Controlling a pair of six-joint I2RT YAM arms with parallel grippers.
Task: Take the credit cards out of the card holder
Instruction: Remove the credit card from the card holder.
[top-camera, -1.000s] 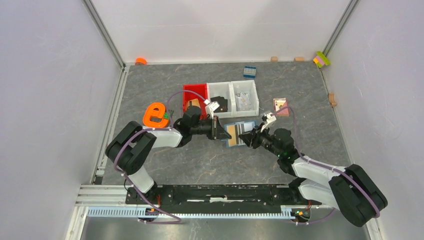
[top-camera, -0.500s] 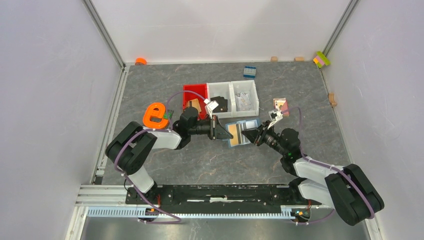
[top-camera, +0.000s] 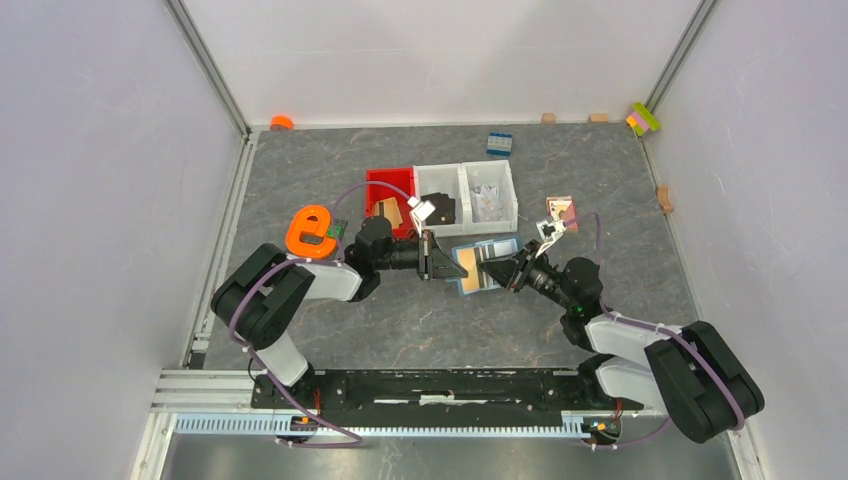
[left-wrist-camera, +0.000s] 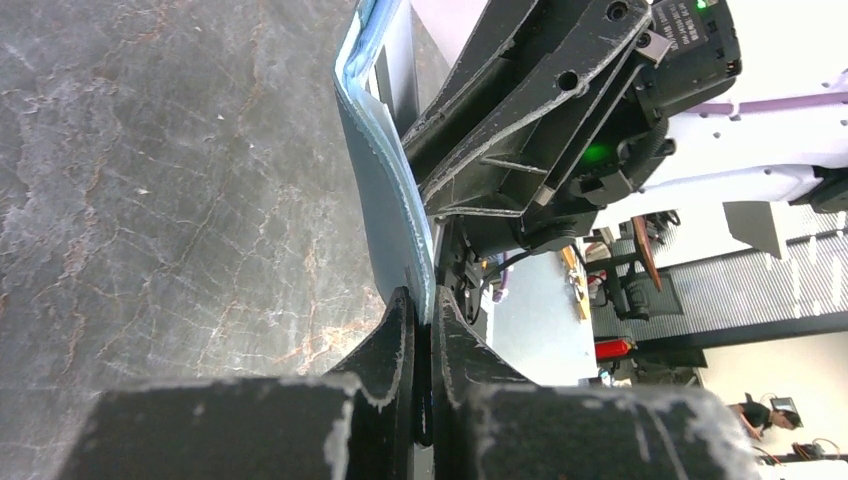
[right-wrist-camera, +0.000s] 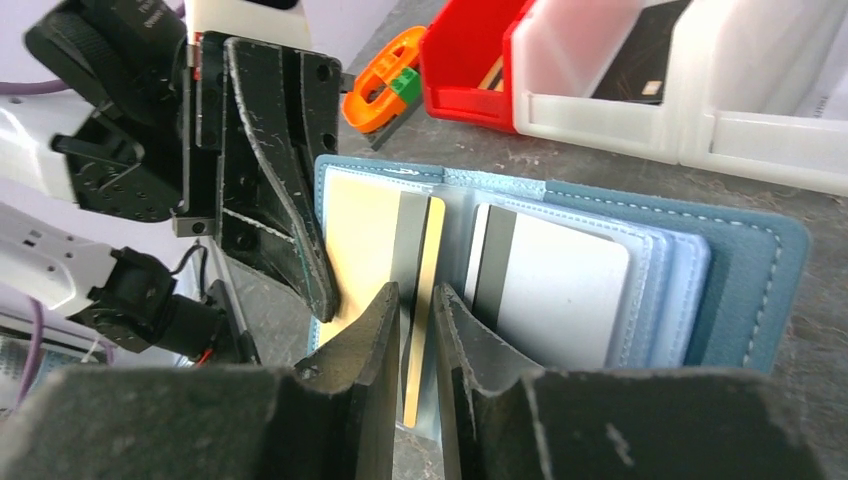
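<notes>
Small steel-blue folding card holder (top-camera: 500, 246) is held open above the grey marbled table (top-camera: 420, 320), mid-scene, just in front of the red plastic bin (top-camera: 385, 185) and the two white plastic bins (top-camera: 465, 175). Left gripper (left-wrist-camera: 430, 320) is clenched on the card holder's left edge; the flap (left-wrist-camera: 385, 180) is held up clear of the table. Right gripper (right-wrist-camera: 418, 300) comes in from the other side, fingers nipped on the free edge of the tan-gold credit card with a dark stripe (right-wrist-camera: 360, 240) in the left pocket; most of that card is still inside. Silvery-grey credit card with a dark stripe (right-wrist-camera: 560, 290) sits in the right pocket. Black card (right-wrist-camera: 640, 60) lies in a white bin. Orange e-shaped toy (top-camera: 312, 230) sits by the left arm.
</notes>
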